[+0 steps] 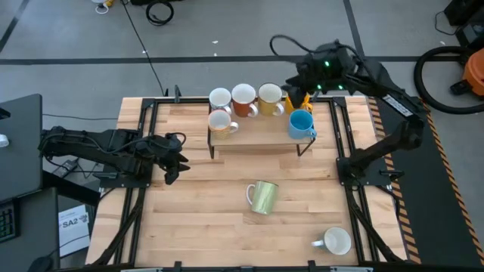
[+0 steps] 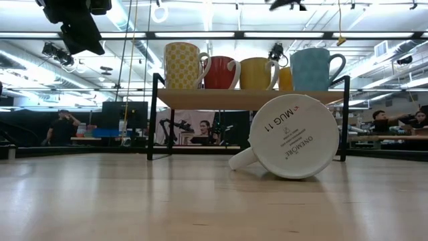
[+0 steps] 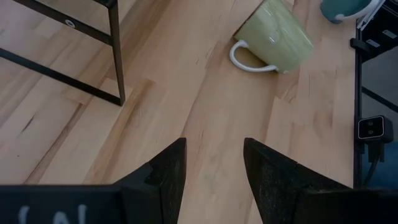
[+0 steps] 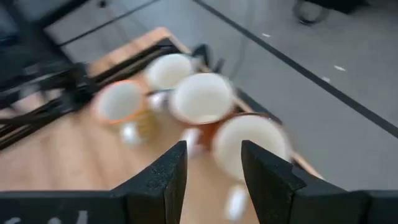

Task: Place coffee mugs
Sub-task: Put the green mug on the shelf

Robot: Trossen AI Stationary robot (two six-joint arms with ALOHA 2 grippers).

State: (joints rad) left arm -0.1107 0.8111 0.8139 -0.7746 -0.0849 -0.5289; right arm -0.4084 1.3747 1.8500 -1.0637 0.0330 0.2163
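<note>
Several mugs stand upright on a low wooden shelf (image 1: 257,136) at the table's far middle: white (image 1: 220,98), reddish-brown, yellow (image 1: 270,98), orange-yellow (image 1: 299,101), light blue (image 1: 301,123) and one more white (image 1: 221,121). The pale yellow-green mug (image 1: 262,196) lies on its side on the table, base toward the low camera (image 2: 293,136). A white mug (image 1: 334,242) stands near the right near corner. My right gripper (image 4: 212,152) hovers open above the shelf's far right mugs (image 1: 296,89). My left gripper (image 1: 175,159) is open, low over the table's left (image 3: 214,146).
The shelf stands on thin black legs (image 3: 115,50) between my left gripper and the mugs. Black frame rails (image 1: 140,189) run along both sides of the table. Bare wood lies between the shelf and the near edge. People sit in the room behind.
</note>
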